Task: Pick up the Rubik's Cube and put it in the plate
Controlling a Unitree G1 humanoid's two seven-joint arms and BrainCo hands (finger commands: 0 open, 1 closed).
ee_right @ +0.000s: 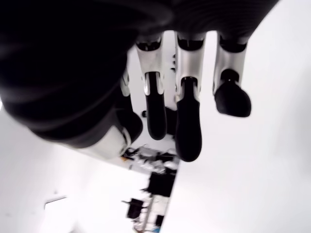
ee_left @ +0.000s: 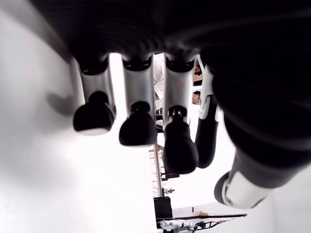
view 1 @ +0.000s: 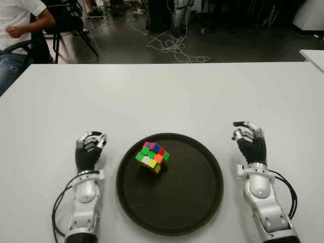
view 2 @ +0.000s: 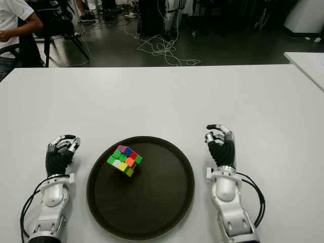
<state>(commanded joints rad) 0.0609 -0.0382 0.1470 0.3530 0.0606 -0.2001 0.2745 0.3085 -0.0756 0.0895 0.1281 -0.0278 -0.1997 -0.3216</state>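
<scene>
The left hand point(view 1: 90, 150) shows low on the robot's left, its silver forearm running back toward the body with a black cable looping beside the wrist, and its dark-tipped fingers point(ee_left: 138, 127) hang loosely curved, holding nothing. The right hand point(view 1: 249, 139) shows on the robot's right, a little farther forward than the left, its forearm likewise reaching back with a cable loop at the wrist. Its fingers point(ee_right: 188, 127) are also relaxed and slightly bent, with nothing between them and the thumb.
</scene>
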